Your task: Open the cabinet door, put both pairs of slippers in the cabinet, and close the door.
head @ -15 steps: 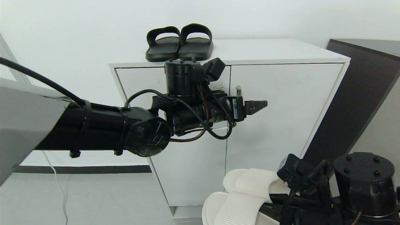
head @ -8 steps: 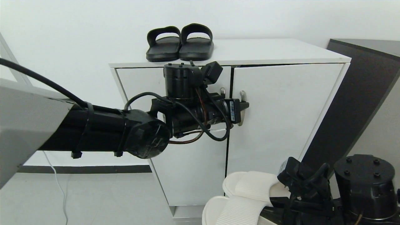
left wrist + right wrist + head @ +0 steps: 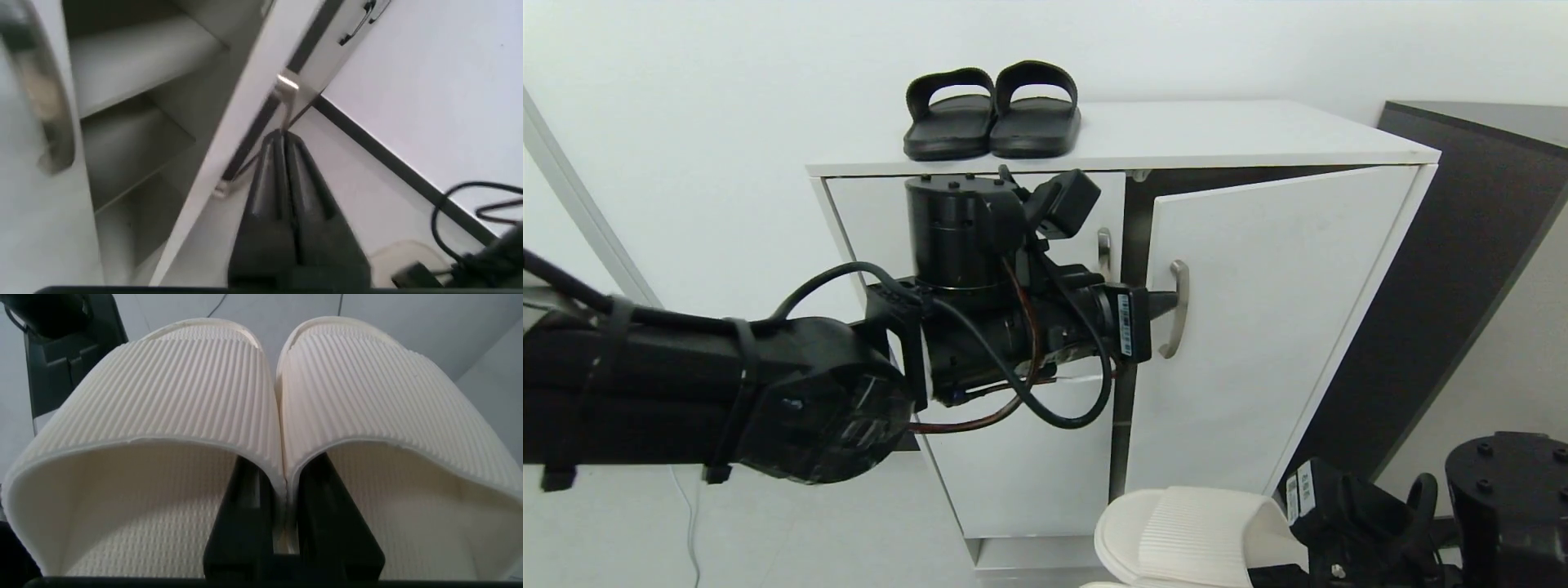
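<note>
A pair of black slippers [image 3: 992,110] stands on top of the white cabinet [image 3: 1258,131]. The cabinet's right door [image 3: 1258,327] is ajar, with a dark gap along its inner edge. My left gripper [image 3: 1162,302] is shut, its closed fingers [image 3: 284,155] hooked behind that door's metal handle [image 3: 1176,310], which shows at the fingertips [image 3: 286,84]. Shelves [image 3: 139,57] are visible inside. Low on the right, my right gripper [image 3: 282,498] is shut on the pair of white ribbed slippers [image 3: 1184,535], pinching their two inner walls [image 3: 278,416] together.
The left door [image 3: 874,212] stays closed, its handle [image 3: 1103,249] just behind my left wrist. A dark panel [image 3: 1462,245] leans right of the cabinet. A white wall and a pale floor with a thin cable [image 3: 686,506] lie to the left.
My left gripper came back from the right to the right door's handle and pulled it; the door went from closed to ajar. The right arm and white slippers shifted a little.
</note>
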You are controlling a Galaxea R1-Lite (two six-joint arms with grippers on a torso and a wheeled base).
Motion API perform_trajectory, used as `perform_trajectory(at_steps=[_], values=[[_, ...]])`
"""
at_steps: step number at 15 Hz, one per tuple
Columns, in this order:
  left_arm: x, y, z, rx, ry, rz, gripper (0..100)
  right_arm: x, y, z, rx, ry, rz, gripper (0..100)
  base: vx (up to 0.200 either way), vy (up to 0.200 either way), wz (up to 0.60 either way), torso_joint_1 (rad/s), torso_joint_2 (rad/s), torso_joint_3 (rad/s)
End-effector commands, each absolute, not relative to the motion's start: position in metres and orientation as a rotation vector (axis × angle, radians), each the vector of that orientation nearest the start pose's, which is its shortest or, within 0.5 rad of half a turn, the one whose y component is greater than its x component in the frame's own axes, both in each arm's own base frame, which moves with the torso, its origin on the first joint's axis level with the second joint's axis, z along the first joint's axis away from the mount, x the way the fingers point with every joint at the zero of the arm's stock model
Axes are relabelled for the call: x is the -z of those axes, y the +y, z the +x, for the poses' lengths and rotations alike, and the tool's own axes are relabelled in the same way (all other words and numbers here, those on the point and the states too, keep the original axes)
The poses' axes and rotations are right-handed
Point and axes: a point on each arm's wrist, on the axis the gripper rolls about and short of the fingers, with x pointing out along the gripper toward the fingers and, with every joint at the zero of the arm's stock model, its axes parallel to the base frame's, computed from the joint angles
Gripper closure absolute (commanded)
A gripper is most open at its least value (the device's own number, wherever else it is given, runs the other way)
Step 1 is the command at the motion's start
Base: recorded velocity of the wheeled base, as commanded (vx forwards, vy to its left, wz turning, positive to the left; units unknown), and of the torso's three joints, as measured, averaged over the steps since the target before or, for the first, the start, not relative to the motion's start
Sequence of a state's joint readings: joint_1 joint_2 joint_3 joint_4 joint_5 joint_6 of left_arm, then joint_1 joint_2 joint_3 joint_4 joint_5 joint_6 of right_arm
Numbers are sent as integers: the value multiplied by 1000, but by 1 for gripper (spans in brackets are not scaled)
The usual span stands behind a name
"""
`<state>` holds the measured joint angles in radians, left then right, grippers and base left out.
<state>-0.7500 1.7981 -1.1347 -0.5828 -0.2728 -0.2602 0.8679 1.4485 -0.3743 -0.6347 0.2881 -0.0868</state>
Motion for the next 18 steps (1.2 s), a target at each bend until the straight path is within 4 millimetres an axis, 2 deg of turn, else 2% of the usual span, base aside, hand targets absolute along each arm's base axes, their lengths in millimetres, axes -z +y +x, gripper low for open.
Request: perform_trajectory(at_steps=[1, 3, 6, 12, 18], values=[[-250, -229, 229, 1016, 184, -224, 100, -138, 160, 127, -1157, 392, -208, 100, 0, 0, 0, 0, 0, 0], [-253, -220, 222, 1012, 180, -232, 100, -138, 161, 125, -1169, 383, -217, 100, 0, 0, 0, 0, 0, 0], [-248, -208, 242, 949, 188, -238, 100, -138, 161, 124, -1172, 378, -229, 100, 0, 0, 0, 0, 0, 0], [-243, -227, 284, 924, 175, -242, 100, -138, 161, 124, -1170, 377, -230, 100, 0, 0, 0, 0, 0, 0], [-241, -237, 306, 911, 172, -277, 100, -137, 164, 120, -1194, 384, -236, 100, 0, 0, 0, 0, 0, 0]])
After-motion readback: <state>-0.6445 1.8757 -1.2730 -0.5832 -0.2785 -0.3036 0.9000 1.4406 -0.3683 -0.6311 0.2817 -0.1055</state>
